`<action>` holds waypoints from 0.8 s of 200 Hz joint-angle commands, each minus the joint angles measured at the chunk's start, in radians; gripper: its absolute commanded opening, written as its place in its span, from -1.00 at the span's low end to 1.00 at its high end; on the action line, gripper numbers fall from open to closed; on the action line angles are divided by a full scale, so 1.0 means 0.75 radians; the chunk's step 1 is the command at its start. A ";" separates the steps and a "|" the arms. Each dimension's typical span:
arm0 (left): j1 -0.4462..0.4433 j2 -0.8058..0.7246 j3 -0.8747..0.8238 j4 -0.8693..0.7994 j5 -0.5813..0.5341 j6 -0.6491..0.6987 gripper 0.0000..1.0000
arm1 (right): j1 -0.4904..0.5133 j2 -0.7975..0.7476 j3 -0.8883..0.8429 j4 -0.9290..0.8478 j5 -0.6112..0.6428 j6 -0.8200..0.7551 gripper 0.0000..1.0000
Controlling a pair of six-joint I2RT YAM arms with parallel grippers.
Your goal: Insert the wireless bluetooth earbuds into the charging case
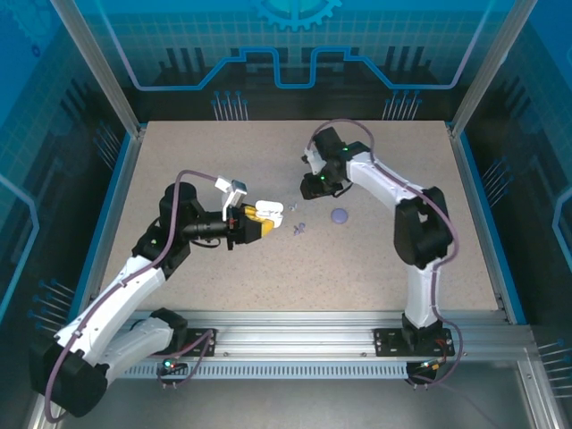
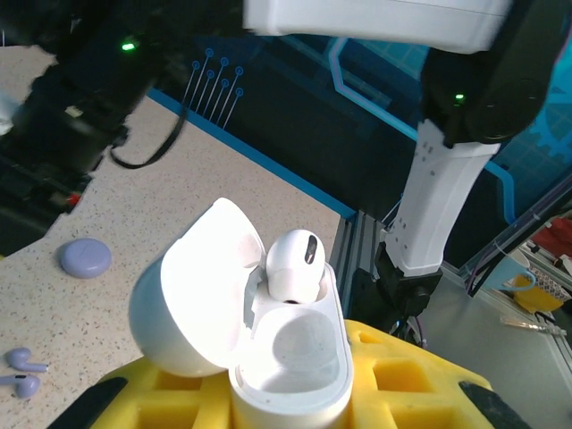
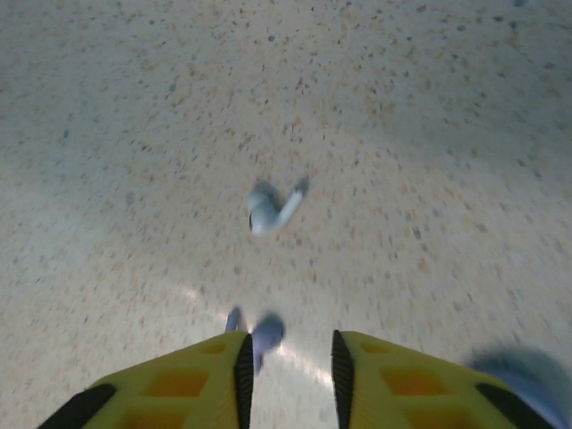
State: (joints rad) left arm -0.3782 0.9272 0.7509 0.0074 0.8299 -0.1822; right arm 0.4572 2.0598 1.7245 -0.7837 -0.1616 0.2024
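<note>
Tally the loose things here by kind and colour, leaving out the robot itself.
White charging case: 1
White earbuds: 2
Lavender earbuds: 2
Purple disc: 1
Total: 6

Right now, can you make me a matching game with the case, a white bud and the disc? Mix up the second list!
Things:
1. case
2. white bud
3. disc

What it is like:
a. purple and round
b. sitting in the case
c. lid open

Pairs: 1-c, 2-b, 3-a
</note>
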 commanded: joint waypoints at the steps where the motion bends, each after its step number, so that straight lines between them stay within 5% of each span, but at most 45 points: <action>1: 0.015 -0.031 -0.015 0.000 -0.016 -0.022 -0.77 | 0.007 0.126 0.149 -0.025 -0.087 -0.020 -0.51; 93: 0.020 -0.028 -0.012 -0.001 -0.015 -0.027 -0.77 | 0.052 0.511 0.523 -0.151 -0.151 -0.036 -0.67; 160: 0.020 -0.023 -0.021 0.015 -0.014 -0.033 -0.77 | 0.055 0.545 0.503 -0.207 -0.092 -0.042 -0.66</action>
State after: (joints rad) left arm -0.3698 0.9207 0.7486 0.0044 0.8227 -0.1852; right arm 0.4908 2.4565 2.0987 -0.8963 -0.2428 0.1822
